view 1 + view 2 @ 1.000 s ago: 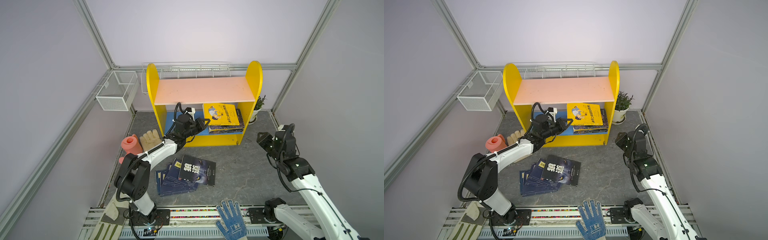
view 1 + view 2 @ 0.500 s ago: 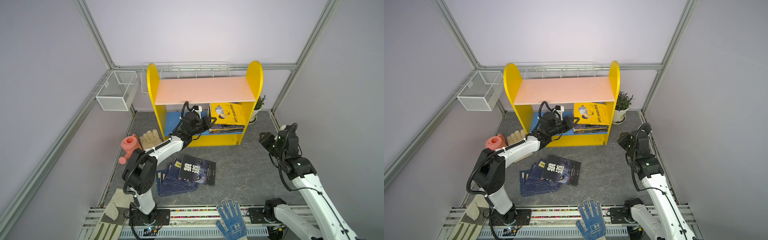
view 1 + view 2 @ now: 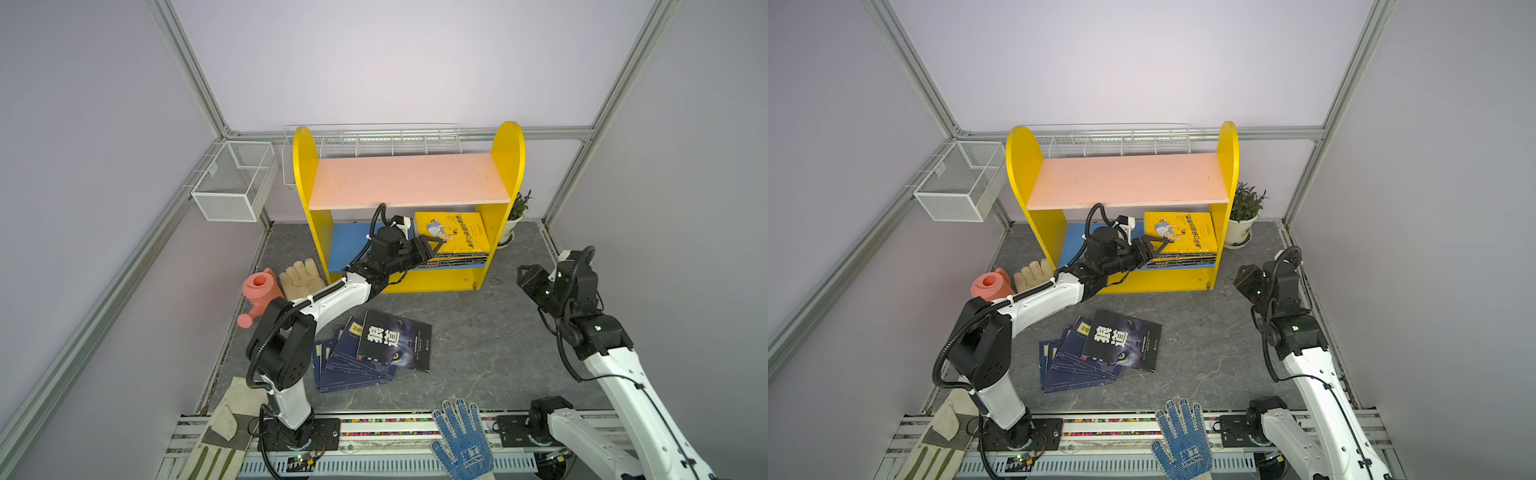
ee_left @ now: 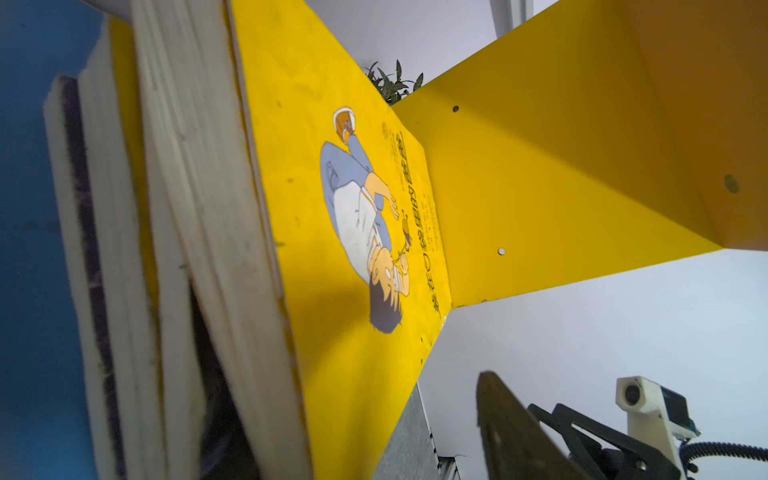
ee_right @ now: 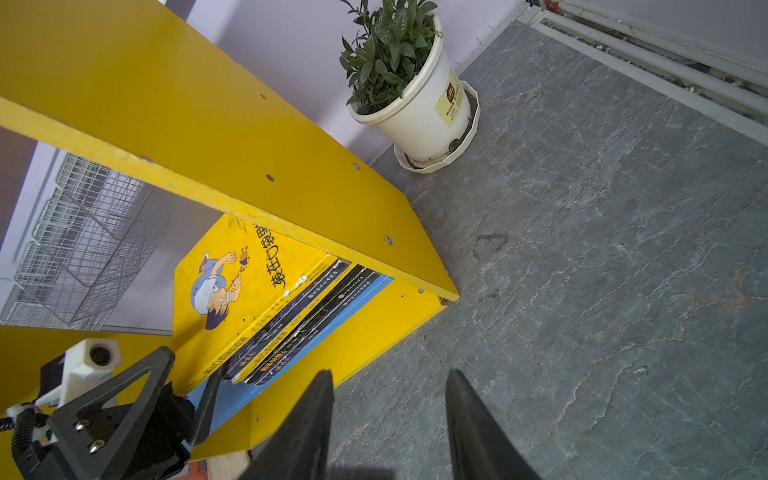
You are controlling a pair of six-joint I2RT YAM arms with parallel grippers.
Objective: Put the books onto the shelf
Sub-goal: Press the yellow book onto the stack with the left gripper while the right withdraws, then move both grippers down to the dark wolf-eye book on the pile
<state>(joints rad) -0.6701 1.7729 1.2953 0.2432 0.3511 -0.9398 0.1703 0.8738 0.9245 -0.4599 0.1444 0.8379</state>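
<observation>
Several stacked paperbacks (image 3: 455, 261), a yellow cartoon-covered book (image 3: 453, 232) topmost, lie on the blue lower board (image 3: 353, 245) of the yellow-sided shelf (image 3: 505, 166), just ahead of the spread jaws of the left gripper (image 3: 431, 248); the right gripper (image 3: 524, 279), well apart, is spread and empty.

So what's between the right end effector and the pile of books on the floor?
Nothing: only bare grey floor lies between the right end effector and the books, seen in both top views.

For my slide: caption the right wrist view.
Yellow book tops stack on shelf; left gripper open at its edge.
</observation>
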